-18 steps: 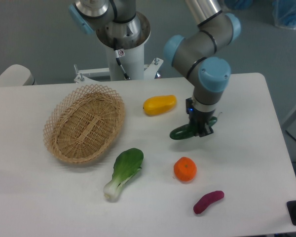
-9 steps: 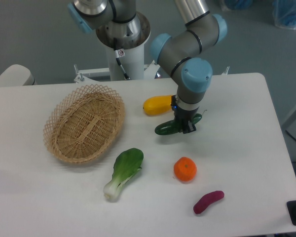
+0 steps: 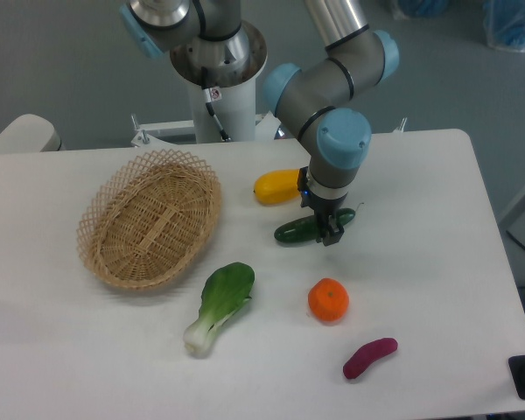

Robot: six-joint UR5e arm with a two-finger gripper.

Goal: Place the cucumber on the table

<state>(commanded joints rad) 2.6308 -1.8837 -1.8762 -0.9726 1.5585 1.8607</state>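
**Cucumber low over the tabletop, claw letting go of it**

Starting at the far left: a woven wicker basket [image 3: 150, 229] sits on the white table [image 3: 437, 219], oval, open side up, nothing in it that I can see. Just off its lower right edge there's a bok choy [image 3: 219, 306] lying flat, leafy green end pointing up toward the basket, white stalk end pointing down toward the front edge.

Moving toward the middle, a yellow fruit [image 3: 277, 185] lies on its side, and right below it is the cucumber [image 3: 299, 230]. It's dark green, glossy, lying roughly level with a slight tilt, its left end free and its right end tucked in at the gripper [image 3: 326, 229]. The fingers are opening around the cucumber near that right end, with the arm coming straight down from the grey and blue wrist above. The cucumber looks down at the table surface or very close to it, can't honestly tell if it's touching.

Below that, an orange [image 3: 328, 299] sits near the cucumber but clearly apart from it. Further right and lower, close to the front edge, is a purple eggplant-like piece [image 3: 369, 357], angled with its right end higher.
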